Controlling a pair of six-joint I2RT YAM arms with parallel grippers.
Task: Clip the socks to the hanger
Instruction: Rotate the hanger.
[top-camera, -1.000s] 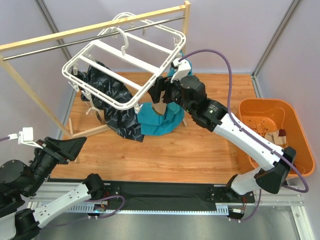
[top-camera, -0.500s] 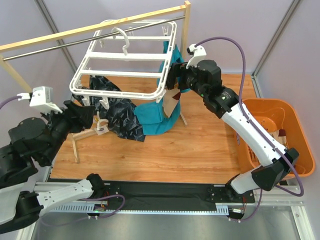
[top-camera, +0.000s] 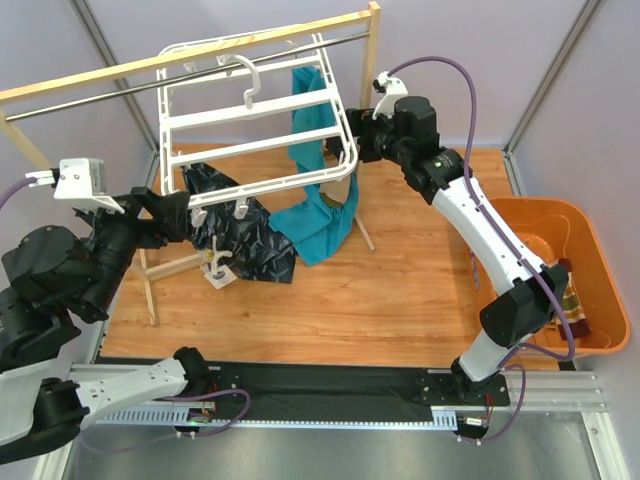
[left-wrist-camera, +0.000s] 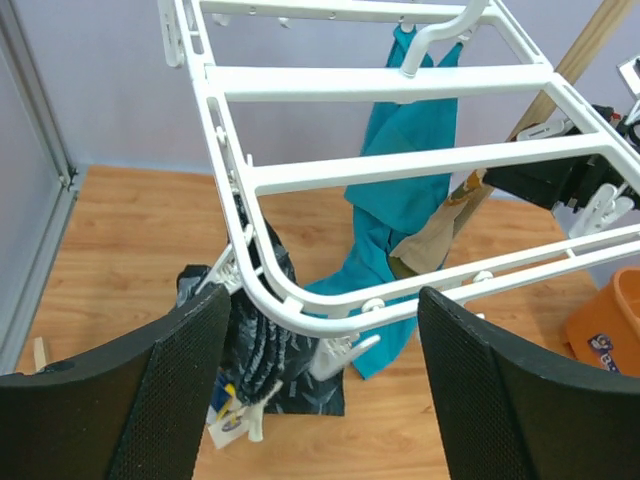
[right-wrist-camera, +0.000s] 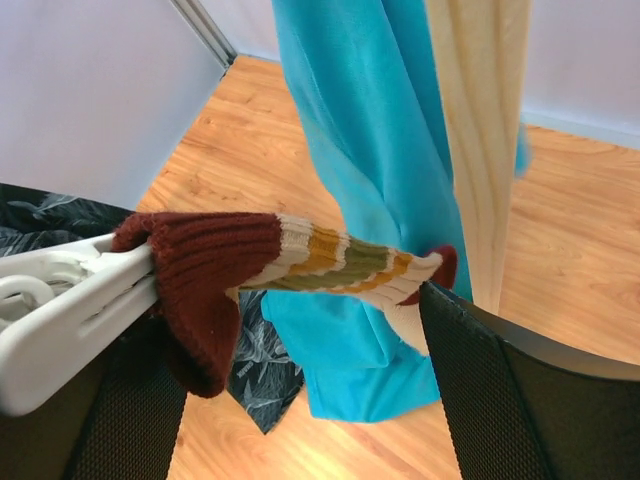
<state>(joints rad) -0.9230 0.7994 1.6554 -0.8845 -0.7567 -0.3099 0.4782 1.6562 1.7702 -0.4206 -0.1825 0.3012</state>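
The white hanger (top-camera: 270, 184) hangs tilted from the rail, with a teal cloth and a navy cloth on it. One striped sock (right-wrist-camera: 300, 255) with a maroon cuff is pinched in a white clip (right-wrist-camera: 70, 300) on the hanger's right edge. It stretches across my open right gripper (right-wrist-camera: 300, 345), and its toe rests against the right finger (right-wrist-camera: 500, 400). My right gripper (top-camera: 360, 150) sits at that edge. My left gripper (left-wrist-camera: 322, 300) is open, with the hanger's rounded corner (left-wrist-camera: 300, 310) between its fingers and apart from both. More socks (top-camera: 570, 300) lie in the orange bin.
The wooden rack (top-camera: 200, 55) and its metal rail (top-camera: 100, 95) cross the back. One wooden post (right-wrist-camera: 485, 130) stands right beside my right gripper. The teal cloth (top-camera: 320, 215) and the navy cloth (top-camera: 245, 235) dangle below the frame. The orange bin (top-camera: 520, 215) sits at right.
The hanger turned, its near end swinging to the right. My right gripper moved toward the back and opened wider. My left arm came up to the left corner and opened wider.
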